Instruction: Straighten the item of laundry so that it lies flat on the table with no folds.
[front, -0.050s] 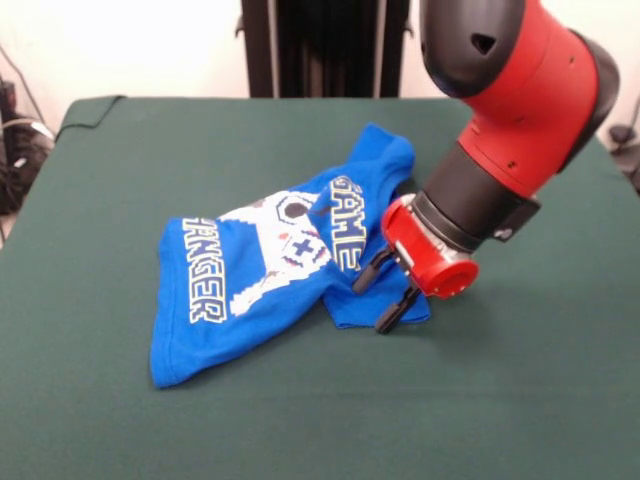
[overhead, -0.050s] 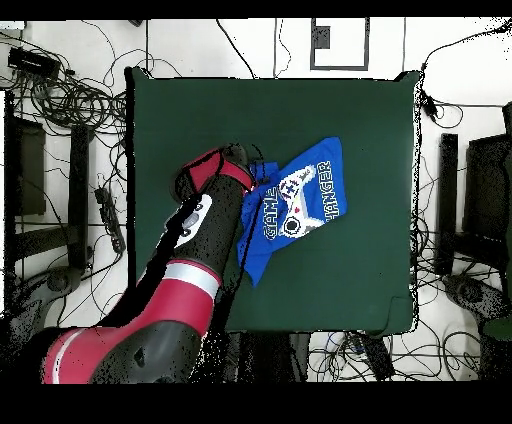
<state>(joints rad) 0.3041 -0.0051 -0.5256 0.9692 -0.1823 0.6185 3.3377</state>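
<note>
Hanging open at the gripper (front, -0.050s: 372, 304), both black fingers (front, -0.050s: 376, 270) spread apart, pinching nothing. Pointing down and sideways at the edge of the little blue shirt (front, -0.050s: 255, 285), right at the cloth or just above it; not telling which from here. Reaching in under the big red and black arm (front, -0.050s: 520, 90).

Lying near the middle of the green table (front, -0.050s: 520, 400), bunched up, not flat. Folding over itself on the side next to the gripper, with the word GAME sitting on the chest by the folded flap.

Probably getting ready for grabbing that flap. For doing it well: going down slowly, pinching only the top layer at the very edge, not both layers. Then pulling gently away from the rest of the shirt, toward the bare green, keeping low. Letting go only after laying the flap flat. Pulling too hard and risking dragging the whole shirt along.

Showing the open fingers and the raised fold in the front view. Hiding the gripper under the arm (overhead, -0.050s: 200, 240) in the overhead view, but showing most of the shape of the shirt (overhead, -0.050s: 295, 205), slanted on the table (overhead, -0.050s: 180, 120), with lots of room all around.
</note>
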